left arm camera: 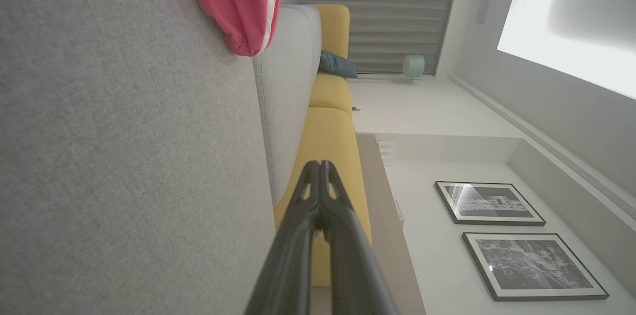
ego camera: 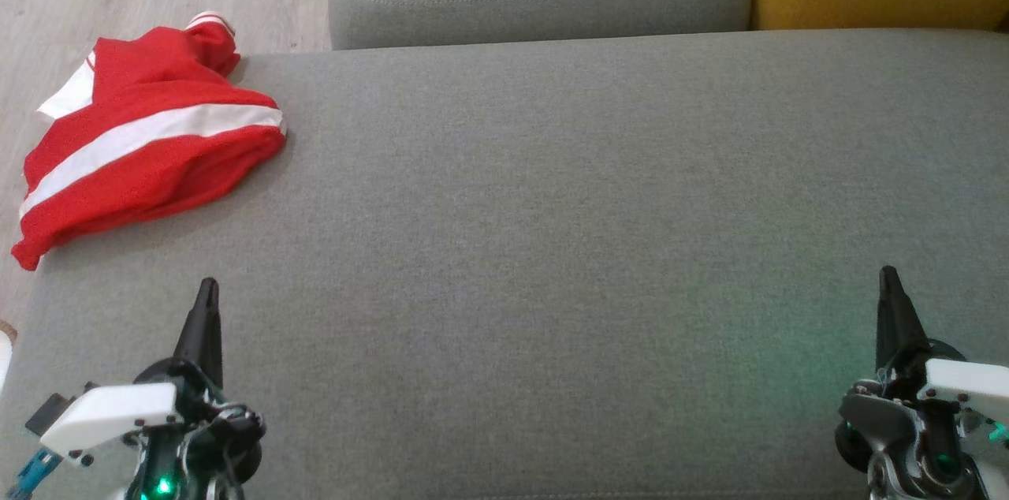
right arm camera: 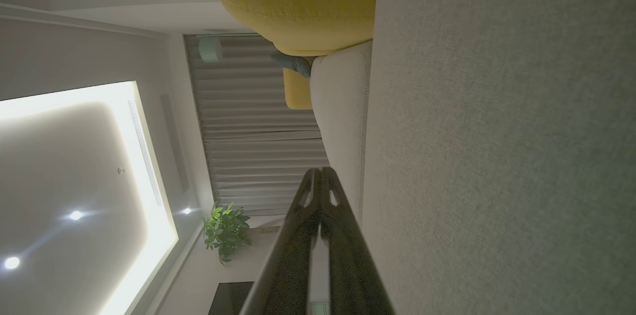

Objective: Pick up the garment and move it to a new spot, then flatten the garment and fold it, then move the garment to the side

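You are looking down on a grey seat (ego camera: 552, 248), where the red, white-striped garment (ego camera: 150, 137) is lying crumpled at the far left edge. Your left gripper (ego camera: 207, 287) and right gripper (ego camera: 889, 276) are pointing away at near left and near right with their fingers pressed together, both apart from the cloth.

No words, brands, numbers or signs can be read: the red garment (ego camera: 150, 145) on the sofa (ego camera: 552, 248) carries only white stripes, and the framed pictures (left arm camera: 489, 203) beyond the sofa are too small to tell
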Robot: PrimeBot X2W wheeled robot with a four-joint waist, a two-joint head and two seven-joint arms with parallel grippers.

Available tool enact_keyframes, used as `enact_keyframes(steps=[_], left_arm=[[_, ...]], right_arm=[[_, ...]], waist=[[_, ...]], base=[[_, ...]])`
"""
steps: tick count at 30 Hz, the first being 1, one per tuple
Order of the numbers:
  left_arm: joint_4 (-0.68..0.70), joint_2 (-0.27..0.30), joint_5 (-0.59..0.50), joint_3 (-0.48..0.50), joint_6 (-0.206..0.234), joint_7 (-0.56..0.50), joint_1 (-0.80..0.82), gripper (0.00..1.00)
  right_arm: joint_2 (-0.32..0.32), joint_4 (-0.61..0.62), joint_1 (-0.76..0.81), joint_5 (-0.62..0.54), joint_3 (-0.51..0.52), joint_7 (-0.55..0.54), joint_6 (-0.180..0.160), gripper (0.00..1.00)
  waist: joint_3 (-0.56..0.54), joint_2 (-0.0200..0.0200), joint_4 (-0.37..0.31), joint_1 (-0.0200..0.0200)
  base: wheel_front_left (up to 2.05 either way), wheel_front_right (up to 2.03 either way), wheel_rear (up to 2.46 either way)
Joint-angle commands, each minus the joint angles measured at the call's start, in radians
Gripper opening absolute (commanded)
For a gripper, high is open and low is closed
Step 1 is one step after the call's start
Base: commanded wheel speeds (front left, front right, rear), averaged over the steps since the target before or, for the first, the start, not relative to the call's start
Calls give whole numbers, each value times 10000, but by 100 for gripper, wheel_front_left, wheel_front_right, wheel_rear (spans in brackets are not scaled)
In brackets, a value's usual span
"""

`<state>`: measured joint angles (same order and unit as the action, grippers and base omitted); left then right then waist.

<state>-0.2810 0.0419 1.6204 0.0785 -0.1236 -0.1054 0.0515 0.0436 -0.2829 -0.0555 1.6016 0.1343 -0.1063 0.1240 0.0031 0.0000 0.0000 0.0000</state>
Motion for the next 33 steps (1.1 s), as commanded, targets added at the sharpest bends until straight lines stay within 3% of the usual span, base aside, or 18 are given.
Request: enact_keyframes(steps=[1, 33], left_arm=[[362, 83, -114, 348, -71, -75, 564, 0], [362, 83, -114, 348, -71, -75, 564, 0]], right_arm=[[66, 382, -524, 74, -210, -65, 67, 0], [66, 382, -524, 74, -210, -65, 67, 0]], waist=[[0, 0, 0, 0], [0, 0, 0, 0]], base=[[0, 0, 0], [0, 0, 0]])
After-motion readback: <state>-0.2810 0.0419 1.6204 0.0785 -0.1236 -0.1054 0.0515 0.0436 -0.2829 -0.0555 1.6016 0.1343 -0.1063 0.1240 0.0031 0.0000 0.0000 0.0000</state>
